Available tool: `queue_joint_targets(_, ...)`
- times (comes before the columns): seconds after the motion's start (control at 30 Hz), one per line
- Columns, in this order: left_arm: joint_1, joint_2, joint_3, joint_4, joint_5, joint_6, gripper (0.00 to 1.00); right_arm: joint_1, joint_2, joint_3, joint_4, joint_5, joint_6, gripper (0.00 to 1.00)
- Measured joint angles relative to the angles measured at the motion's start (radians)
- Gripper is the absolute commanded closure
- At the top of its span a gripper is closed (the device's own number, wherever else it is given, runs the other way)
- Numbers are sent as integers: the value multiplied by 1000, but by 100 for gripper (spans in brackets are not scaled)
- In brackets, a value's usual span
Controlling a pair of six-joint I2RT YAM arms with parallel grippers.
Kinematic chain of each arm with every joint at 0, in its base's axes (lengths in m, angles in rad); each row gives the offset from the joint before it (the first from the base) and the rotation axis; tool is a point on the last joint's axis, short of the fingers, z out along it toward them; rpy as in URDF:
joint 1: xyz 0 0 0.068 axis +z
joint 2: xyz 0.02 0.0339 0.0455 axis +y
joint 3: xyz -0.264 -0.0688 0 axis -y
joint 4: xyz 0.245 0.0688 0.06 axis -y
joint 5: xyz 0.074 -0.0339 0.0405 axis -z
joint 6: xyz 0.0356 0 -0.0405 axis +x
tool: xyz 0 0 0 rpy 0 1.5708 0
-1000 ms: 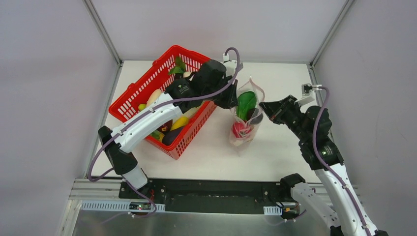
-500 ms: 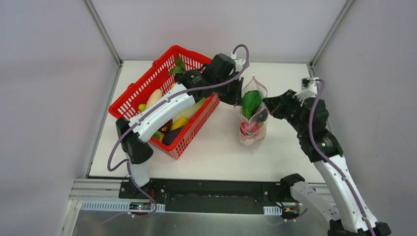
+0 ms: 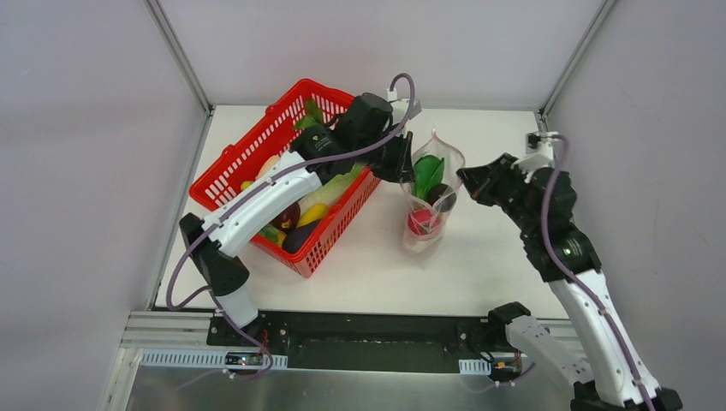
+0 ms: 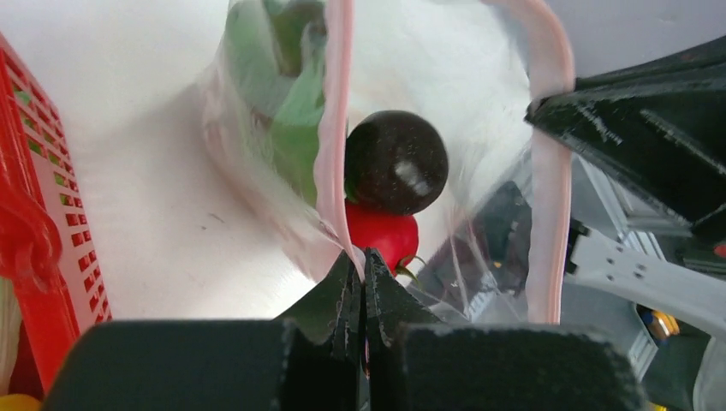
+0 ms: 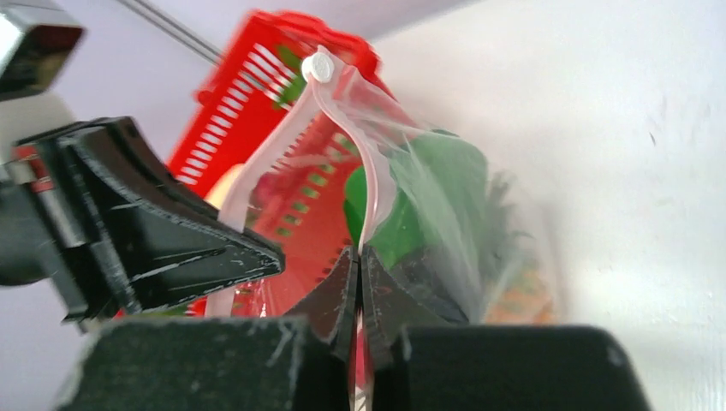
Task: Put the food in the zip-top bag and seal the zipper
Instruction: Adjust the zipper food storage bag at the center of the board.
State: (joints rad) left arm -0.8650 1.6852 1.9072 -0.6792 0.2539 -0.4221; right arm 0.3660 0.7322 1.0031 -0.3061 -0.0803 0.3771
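Observation:
The clear zip-top bag [image 3: 431, 199] hangs upright over the table between my two grippers, its mouth pulled open. My left gripper [image 3: 402, 168] [image 4: 364, 259] is shut on the left side of the pink zipper [image 4: 332, 128]. The right gripper [image 3: 465, 181] [image 5: 358, 255] is shut on the opposite zipper strip [image 5: 370, 171]. Inside the bag lie a green leafy vegetable [image 3: 427, 175] [image 5: 441, 184], a dark purple eggplant [image 4: 396, 162] and a red fruit [image 3: 420, 223] [image 4: 383, 241]. More food stays in the basket: a yellow piece [image 3: 312, 212], another eggplant [image 3: 297, 236] and a white radish [image 3: 267, 168].
The red mesh basket [image 3: 334, 241] stands at the back left, right under my left arm and close to the bag. Grey walls with metal frame posts enclose the white table [image 3: 479, 265] on three sides.
The left gripper swung right, then pulled back left toward the basket, and the bag's mouth now gapes wider. The right gripper kept its hold and barely shifted.

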Motion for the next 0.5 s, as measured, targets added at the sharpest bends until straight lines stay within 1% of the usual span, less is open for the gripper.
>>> queue_joint_targets(0.1, 14, 67, 14, -16, 3, -5, 100, 0, 111, 20, -43, 2, 5, 100)
queue_joint_targets(0.17, 13, 97, 35, -38, -2, 1, 100, 0, 145, 26, -48, -28, 6, 100)
queue_joint_targets(0.27, 2, 84, 38, -47, -21, 14, 100, 0, 103, 55, -46, -71, 6, 100)
queue_joint_targets(0.4, 2, 16, 1, -9, -27, 13, 100, 0, 25, 84, -24, -80, 6, 100)
queue_joint_targets(0.43, 3, -3, -16, 12, -23, 11, 98, 0, 11, 86, -20, -79, 7, 100)
queue_joint_targets(0.47, 3, -17, -27, 27, -22, 10, 89, 0, 3, 86, -16, -77, 9, 100)
queue_joint_targets(0.5, 3, -24, -31, 34, -21, 10, 76, 0, 1, 86, -13, -76, 11, 100)
